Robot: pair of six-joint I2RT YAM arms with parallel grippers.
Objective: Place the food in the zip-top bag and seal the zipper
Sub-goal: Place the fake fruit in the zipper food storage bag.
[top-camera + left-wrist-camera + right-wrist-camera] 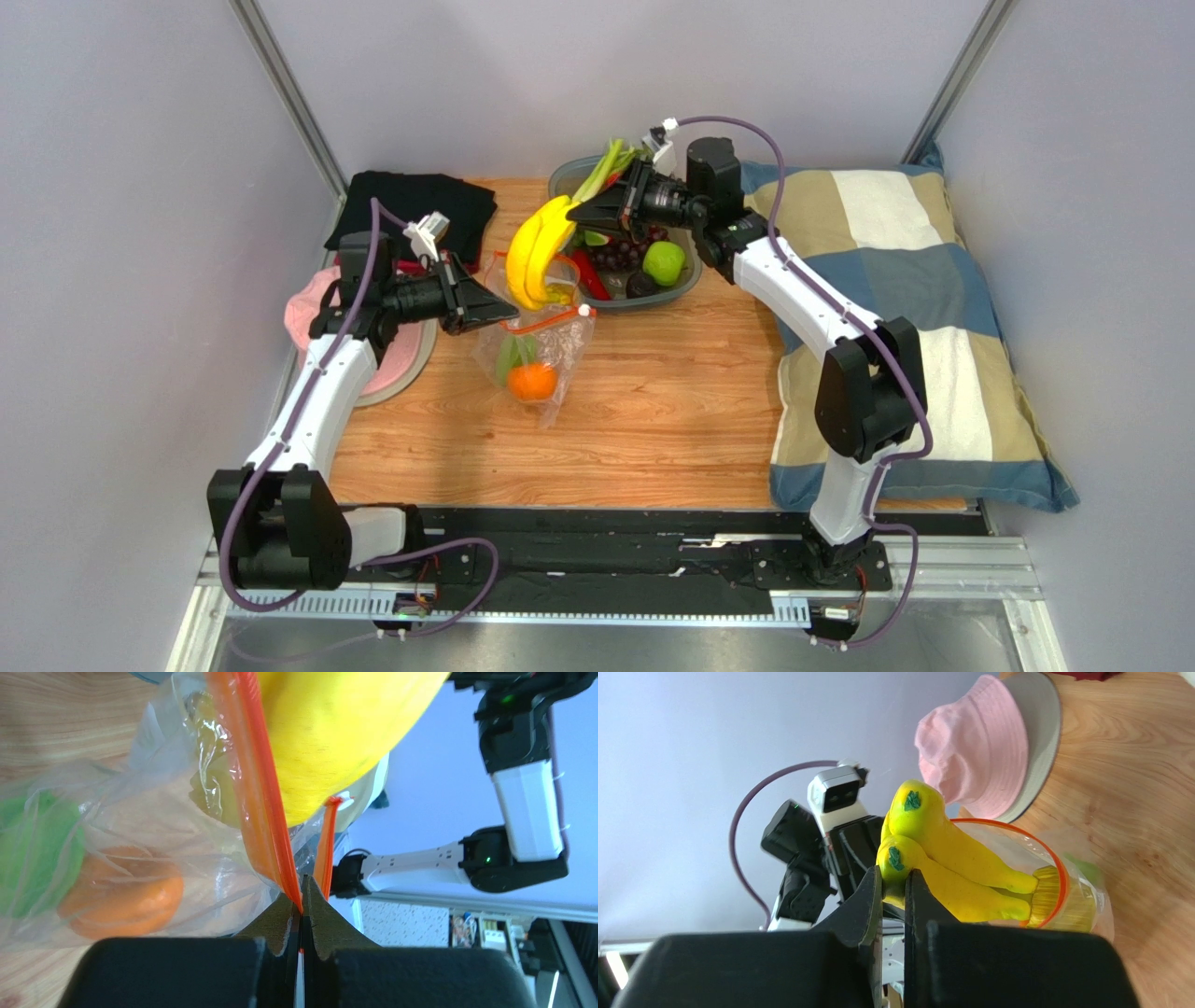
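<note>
The clear zip-top bag (544, 353) hangs over the wooden table with its mouth held open. Inside it are an orange (532, 381) and a green fruit (507, 359); both show in the left wrist view, the orange (123, 896) beside the green fruit (31, 857). My left gripper (494, 303) is shut on the orange-red zipper strip (263, 791) at the bag's rim (303, 899). My right gripper (584, 216) is shut on the tip of the yellow banana bunch (535, 252), whose stem end hangs in the bag's mouth (1046, 882). The grip shows in the right wrist view (894, 875).
A grey oval tray (692, 287) behind the bag holds a green apple (664, 262), grapes and red and green pieces. A pink hat (312, 305) lies on a grey plate at the left, black cloth (414, 203) behind it. A checked pillow (912, 308) fills the right side.
</note>
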